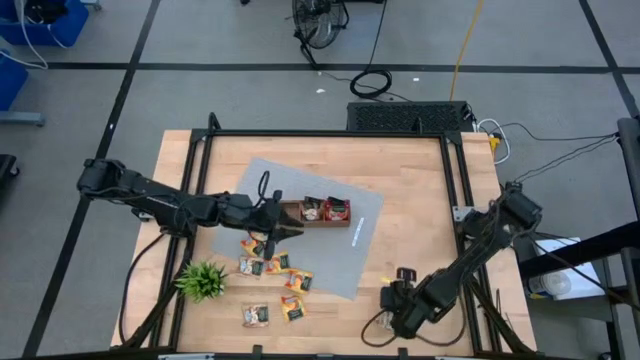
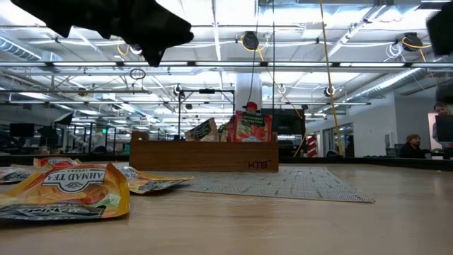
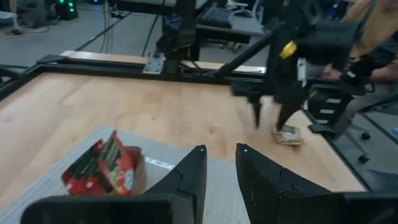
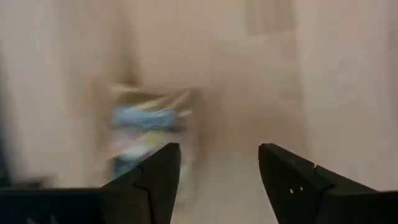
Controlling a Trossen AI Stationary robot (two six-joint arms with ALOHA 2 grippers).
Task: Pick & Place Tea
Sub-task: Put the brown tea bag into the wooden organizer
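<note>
A brown wooden tray (image 1: 296,212) stands on a grey mat (image 1: 345,250) and holds upright red and dark tea sachets (image 1: 336,209). More tea sachets (image 1: 268,265) lie flat on the mat and the table toward the near left. My left gripper (image 1: 290,228) hovers at the tray's left end, roughly level, narrowly open with nothing between its fingers (image 3: 221,155). My right gripper (image 1: 400,290) points down near the table's near edge, right of the mat, and is open (image 4: 217,168). It stands just above a lone sachet (image 3: 287,135) lying flat on the wood, blurred in the right wrist view (image 4: 149,127).
A small green spiky plant (image 1: 203,280) stands at the near left corner. Two sachets (image 1: 257,316) lie close to the near edge. Bare wood (image 1: 420,190) stretches right of the mat. A black frame (image 1: 330,133) borders the table. People show far behind (image 2: 414,145).
</note>
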